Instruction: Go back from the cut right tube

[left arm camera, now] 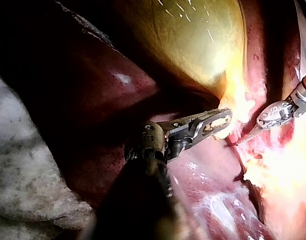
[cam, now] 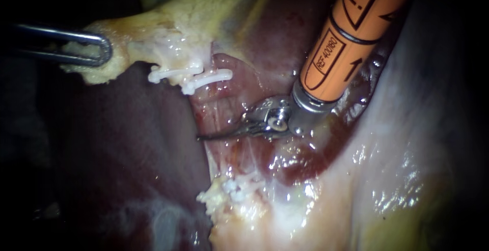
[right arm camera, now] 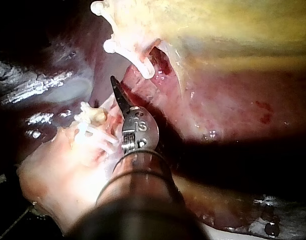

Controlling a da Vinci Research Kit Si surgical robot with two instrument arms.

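Jaws of the right instrument (cam: 209, 136) are lying together in a thin dark point at the centre of the frame and holding nothing, with the orange shaft coming down from the upper right. The point is hovering in the gap between the two ends of the cut tube (cam: 239, 186). One end is sitting below centre with white lower clips (cam: 224, 190) on it, and the other is hanging above centre, carrying the upper clips (cam: 204, 77). I cannot tell whether the tip is touching the wet red tissue beneath it. At the upper left, the left instrument (cam: 102, 50) is clamping a pale yellow flap (cam: 147, 37) that is running across to the upper clips. Dark liver (cam: 127, 144) is filling the lower left. In the left wrist view, the gallbladder (left arm camera: 193, 40) is bulging beyond the clamped jaws.
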